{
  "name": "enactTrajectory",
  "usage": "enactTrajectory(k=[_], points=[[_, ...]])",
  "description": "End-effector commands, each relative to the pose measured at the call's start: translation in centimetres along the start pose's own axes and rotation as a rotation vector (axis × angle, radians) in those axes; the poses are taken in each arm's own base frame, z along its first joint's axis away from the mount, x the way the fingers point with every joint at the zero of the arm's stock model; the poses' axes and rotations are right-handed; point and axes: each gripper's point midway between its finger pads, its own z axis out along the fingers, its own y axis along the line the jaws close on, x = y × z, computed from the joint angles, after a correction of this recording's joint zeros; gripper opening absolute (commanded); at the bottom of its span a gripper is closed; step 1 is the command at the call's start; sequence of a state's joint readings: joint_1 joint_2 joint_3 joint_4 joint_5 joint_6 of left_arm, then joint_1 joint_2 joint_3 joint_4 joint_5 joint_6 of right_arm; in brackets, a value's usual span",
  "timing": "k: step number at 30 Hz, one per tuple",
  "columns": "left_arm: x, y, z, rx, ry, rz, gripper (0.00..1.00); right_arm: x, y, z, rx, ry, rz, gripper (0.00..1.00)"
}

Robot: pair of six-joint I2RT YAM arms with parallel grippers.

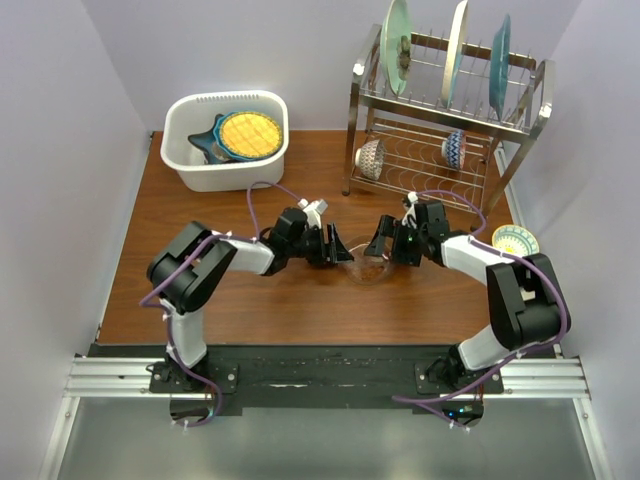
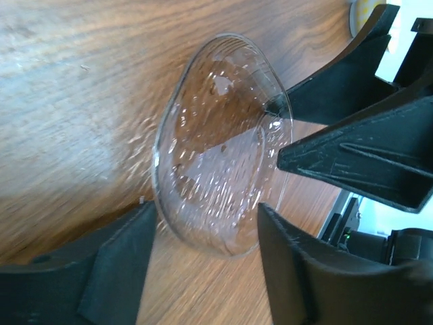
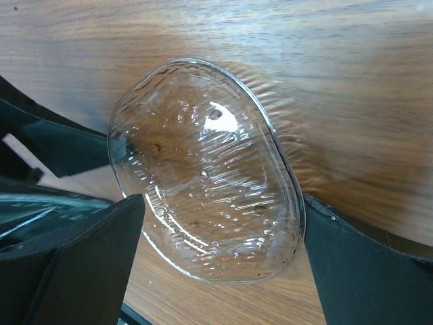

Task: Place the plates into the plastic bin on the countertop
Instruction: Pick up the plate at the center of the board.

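A clear glass plate (image 1: 368, 265) is between my two grippers, low over the wooden countertop (image 1: 250, 300). My right gripper (image 1: 385, 245) is open around it, with a finger against each side of its rim in the right wrist view (image 3: 223, 203). My left gripper (image 1: 340, 250) is open, and its fingers straddle the plate's opposite edge (image 2: 206, 217). The plate shows tilted in the left wrist view (image 2: 216, 135) and the right wrist view (image 3: 203, 156). The white plastic bin (image 1: 190, 165) at the back left holds an amber plate (image 1: 248, 133) on a blue star-shaped plate (image 1: 208, 140).
A steel wire dish rack (image 1: 520, 140) stands at the back right with three upright plates (image 1: 397, 45) on top and two small bowls (image 1: 371, 157) below. A small patterned plate (image 1: 515, 240) lies at the right edge of the countertop.
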State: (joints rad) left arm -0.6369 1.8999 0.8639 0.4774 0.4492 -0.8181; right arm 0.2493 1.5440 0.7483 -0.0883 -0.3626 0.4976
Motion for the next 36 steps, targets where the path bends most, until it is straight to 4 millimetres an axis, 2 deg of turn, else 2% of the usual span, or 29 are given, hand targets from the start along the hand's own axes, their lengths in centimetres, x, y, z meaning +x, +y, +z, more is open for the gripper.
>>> enactTrajectory(k=[1, 3, 6, 7, 10, 18, 19, 21, 25, 36], points=[[-0.7, -1.0, 1.0, 0.055, -0.041, -0.037, 0.54, -0.6, 1.8, 0.1, -0.06, 0.002, -0.01, 0.99], [-0.1, -0.6, 1.1, 0.056, -0.036, -0.058, 0.48, -0.4, 1.9, 0.2, -0.065, 0.009, -0.008, 0.99], [0.2, -0.5, 1.3, 0.068, -0.033, -0.079, 0.31, -0.2, 1.8, 0.2, -0.061, 0.013, -0.01, 0.99], [0.2, -0.5, 1.3, 0.069, -0.033, -0.082, 0.19, -0.3, 1.7, 0.2, -0.059, 0.01, -0.011, 0.99], [0.2, -0.6, 1.2, 0.07, -0.032, -0.081, 0.0, -0.3, 1.9, 0.1, -0.065, 0.014, -0.015, 0.99], [-1.1, -0.4, 0.9, -0.012, -0.043, -0.031, 0.0, -1.0, 2.8, -0.7, -0.094, -0.017, -0.041, 0.99], [-0.7, 0.3, 0.8, -0.048, -0.024, -0.022, 0.0, -1.1, 2.9, -0.8, -0.096, -0.023, -0.044, 0.99], [-1.7, 0.3, 0.6, -0.083, -0.04, 0.003, 0.0, -1.3, 3.2, -1.0, -0.104, -0.029, -0.048, 0.99], [-2.1, 1.1, -0.2, -0.171, -0.028, 0.056, 0.0, -1.5, 3.6, -1.4, -0.117, -0.039, -0.052, 0.99], [-3.9, 0.8, -1.7, -0.242, -0.06, 0.122, 0.0, -2.2, 4.2, -2.3, -0.12, -0.068, -0.063, 0.99]])
